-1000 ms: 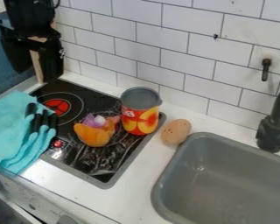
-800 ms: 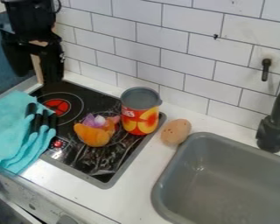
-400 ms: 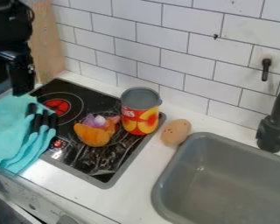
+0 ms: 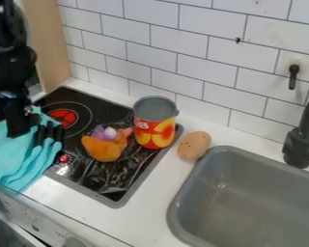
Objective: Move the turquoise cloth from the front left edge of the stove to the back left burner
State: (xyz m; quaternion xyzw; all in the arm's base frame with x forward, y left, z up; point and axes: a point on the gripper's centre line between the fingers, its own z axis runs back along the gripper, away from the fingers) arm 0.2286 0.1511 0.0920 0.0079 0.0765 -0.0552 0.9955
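I see my black robot arm [image 4: 1, 24] in the top left corner of my view. It hangs down along the left side, close to the edge. The arm is thick and bumpy, with round parts and flat parts joined together. Below it is the wrist [image 4: 7, 60], which is black too, with a few small shiny spots on it. The wrist bulges out a bit toward the right. Under the wrist is my black gripper [image 4: 7, 115]. It points down, and its low end is about halfway down the left side of my view. The parts are so dark that it is hard for me to tell where one stops and the next one starts.
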